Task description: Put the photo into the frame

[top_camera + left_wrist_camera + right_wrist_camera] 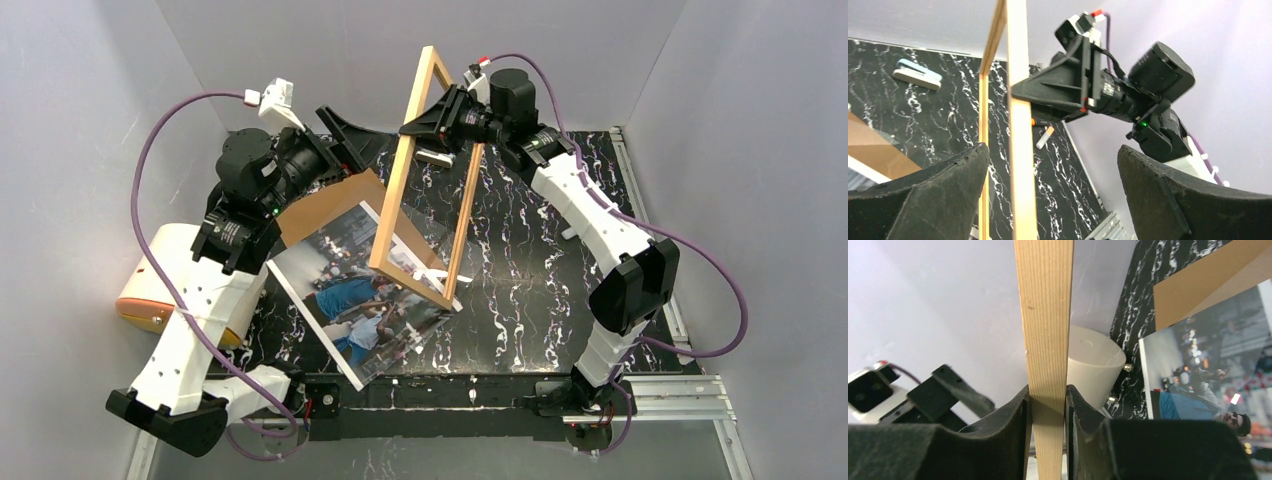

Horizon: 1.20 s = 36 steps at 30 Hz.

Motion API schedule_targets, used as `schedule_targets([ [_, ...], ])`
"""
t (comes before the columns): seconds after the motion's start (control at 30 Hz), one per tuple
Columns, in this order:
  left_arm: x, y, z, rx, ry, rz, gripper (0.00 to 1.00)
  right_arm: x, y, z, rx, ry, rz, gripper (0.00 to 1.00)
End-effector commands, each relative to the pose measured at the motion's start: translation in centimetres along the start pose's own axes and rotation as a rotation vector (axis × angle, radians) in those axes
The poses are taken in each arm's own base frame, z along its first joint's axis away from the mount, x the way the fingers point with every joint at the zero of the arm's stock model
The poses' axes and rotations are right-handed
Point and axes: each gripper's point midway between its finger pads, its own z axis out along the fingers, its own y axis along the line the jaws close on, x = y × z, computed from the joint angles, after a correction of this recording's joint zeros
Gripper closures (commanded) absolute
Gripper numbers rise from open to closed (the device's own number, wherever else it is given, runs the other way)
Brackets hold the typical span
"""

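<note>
The frame, thin light wood with an empty opening, is held tilted up on edge. Its near end hangs above the photo, a glossy street print lying flat on a brown backing board. My right gripper is shut on the frame's left rail, the wood pinched between both pads. My left gripper hangs open by the frame's left side. In the left wrist view the frame's rail runs between its wide-spread fingers without touching them. The photo also shows in the right wrist view.
The black marbled table has grey walls on three sides. A cream and orange object sits at the left edge by the left arm. A white and blue stapler-like item and a small orange-capped tube lie behind the frame.
</note>
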Motion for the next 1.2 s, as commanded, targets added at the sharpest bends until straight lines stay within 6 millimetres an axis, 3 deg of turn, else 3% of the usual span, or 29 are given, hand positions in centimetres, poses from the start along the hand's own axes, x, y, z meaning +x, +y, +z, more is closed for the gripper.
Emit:
schedule_targets([
  [0.0, -1.5, 3.8, -0.4, -0.242, -0.092, -0.075, 0.02, 1.2, 8.0, -4.0, -0.273, 0.074, -0.1, 0.95],
  [0.07, -0.9, 7.4, -1.0, -0.419, -0.117, -0.11, 0.02, 1.5, 8.8, -4.4, -0.318, 0.102, -0.097, 0.95],
  [0.17, 0.9, 10.7, -1.3, -0.552, -0.098, -0.136, 0.02, 2.3, 9.1, -4.7, -0.368, 0.145, -0.041, 0.95],
  [0.47, 9.2, 17.1, 1.1, -0.679, 0.153, -0.119, 0.02, 3.7, 7.9, -5.1, -0.449, 0.239, 0.052, 0.94],
  [0.57, 12.0, 18.7, 1.6, -0.689, 0.226, -0.124, 0.02, 4.4, 6.5, -5.5, -0.508, 0.286, 0.016, 0.94],
  [0.73, 14.1, 20.4, 2.0, -0.703, 0.263, -0.123, 0.02, 3.9, 3.6, -6.5, -0.567, 0.276, 0.05, 0.94],
  [0.9, 16.5, 21.6, 3.7, -0.681, 0.328, -0.141, 0.02, 4.1, 0.5, -7.0, -0.539, 0.274, 0.094, 0.93],
  [1.17, 21.1, 23.5, 6.7, -0.63, 0.452, -0.19, 0.02, 1.8, -3.5, -9.7, -0.51, 0.208, 0.192, 0.81],
])
